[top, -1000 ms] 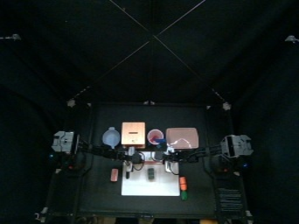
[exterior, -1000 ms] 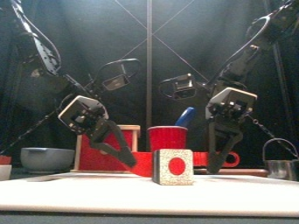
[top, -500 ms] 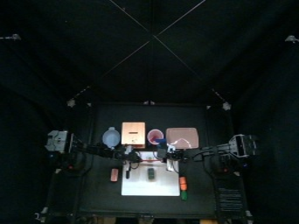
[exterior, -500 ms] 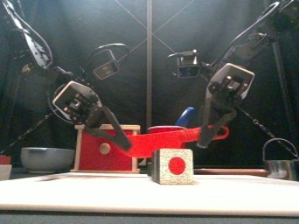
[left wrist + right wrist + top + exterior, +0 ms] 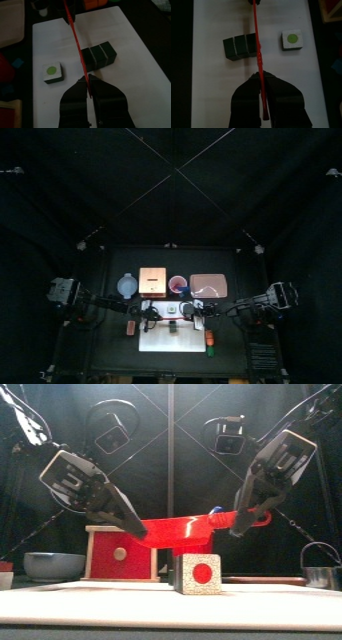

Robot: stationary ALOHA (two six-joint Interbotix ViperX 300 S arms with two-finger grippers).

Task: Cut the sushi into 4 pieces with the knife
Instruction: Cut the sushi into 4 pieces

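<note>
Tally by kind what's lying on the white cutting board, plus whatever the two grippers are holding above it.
Red toy knife: 1
Cut-off sushi piece: 1
Uncut length of dark green sushi roll: 1
Total: 3

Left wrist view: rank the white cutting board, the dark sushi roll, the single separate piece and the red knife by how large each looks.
1. white cutting board
2. sushi roll
3. single piece
4. red knife. It is long, but it is seen edge-on and lies nearer the camera.
</note>
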